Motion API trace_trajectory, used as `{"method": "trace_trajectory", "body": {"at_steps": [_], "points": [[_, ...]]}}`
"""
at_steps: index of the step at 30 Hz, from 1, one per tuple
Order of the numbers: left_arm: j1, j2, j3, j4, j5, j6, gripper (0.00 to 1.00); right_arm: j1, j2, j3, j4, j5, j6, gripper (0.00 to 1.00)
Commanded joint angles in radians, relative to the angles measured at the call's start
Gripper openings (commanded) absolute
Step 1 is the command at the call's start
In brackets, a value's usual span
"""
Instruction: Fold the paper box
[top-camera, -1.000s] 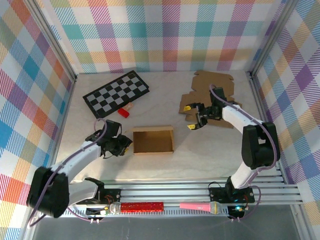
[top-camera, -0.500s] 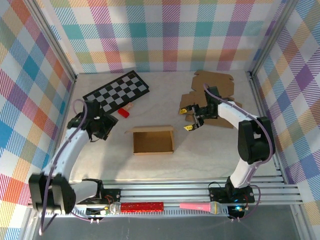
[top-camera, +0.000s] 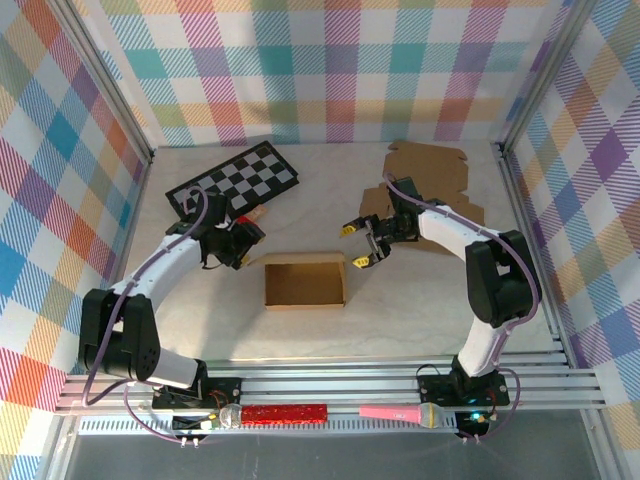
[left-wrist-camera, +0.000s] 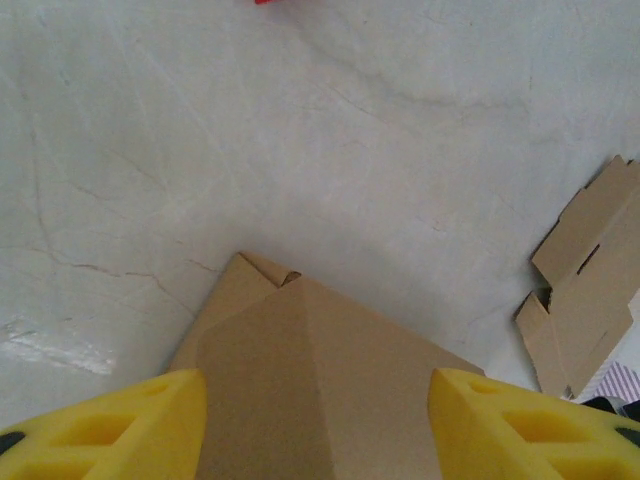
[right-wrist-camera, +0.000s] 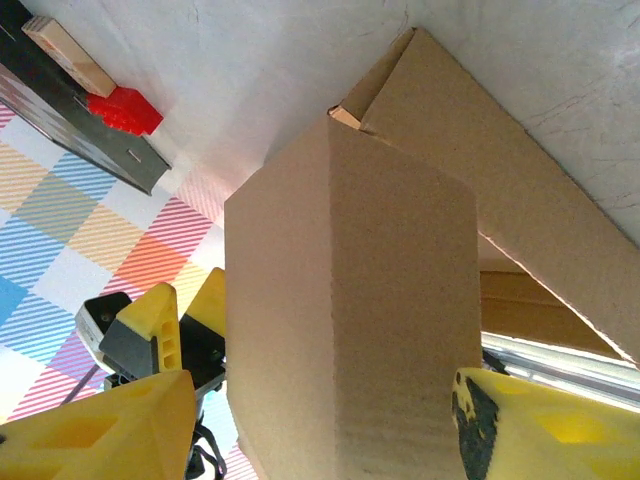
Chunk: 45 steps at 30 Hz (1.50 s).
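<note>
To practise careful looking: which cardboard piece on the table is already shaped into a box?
The cardboard box mid-table, with raised walls and an open top; the cardboard sheets at the back right lie flat.

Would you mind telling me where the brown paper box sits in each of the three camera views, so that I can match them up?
Top external: the paper box lies open-topped in the middle of the picture.
Left wrist: it is at the bottom centre, one corner pointing up.
Right wrist: it stands large and close in the centre, running to the bottom edge.
Shared landmark: the left gripper with its yellow fingers, at the box's left side.
</note>
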Motion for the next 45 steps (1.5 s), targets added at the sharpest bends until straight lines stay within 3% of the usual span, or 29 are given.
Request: {"method": "trace_trajectory", "body": {"at_steps": [1, 27, 30, 35, 39, 42, 45], "points": [[-0.013, 0.023, 0.035, 0.017, 0.024, 0.003, 0.58, 0.002, 0.016, 0.013, -0.011, -0.019, 0.001, 0.67], [-0.156, 0.031, 0.065, 0.073, 0.051, -0.098, 0.56, 0.062, 0.034, 0.051, 0.066, -0.029, 0.1, 0.62], [-0.128, 0.009, 0.122, -0.074, -0.018, 0.001, 0.59, 0.058, 0.03, 0.049, 0.05, -0.021, 0.087, 0.62], [0.018, -0.011, 0.203, -0.292, -0.119, 0.215, 0.64, 0.048, 0.023, 0.036, 0.03, -0.013, 0.061, 0.61], [0.091, 0.024, 0.151, -0.282, 0.007, 0.27, 0.66, 0.05, 0.031, 0.032, 0.032, -0.013, 0.056, 0.61], [0.072, 0.057, 0.117, -0.236, 0.086, 0.261, 0.67, 0.05, 0.033, 0.031, 0.031, -0.013, 0.055, 0.61], [0.056, 0.063, 0.104, -0.216, 0.08, 0.252, 0.67, 0.05, 0.033, 0.03, 0.033, -0.011, 0.054, 0.61]]}}
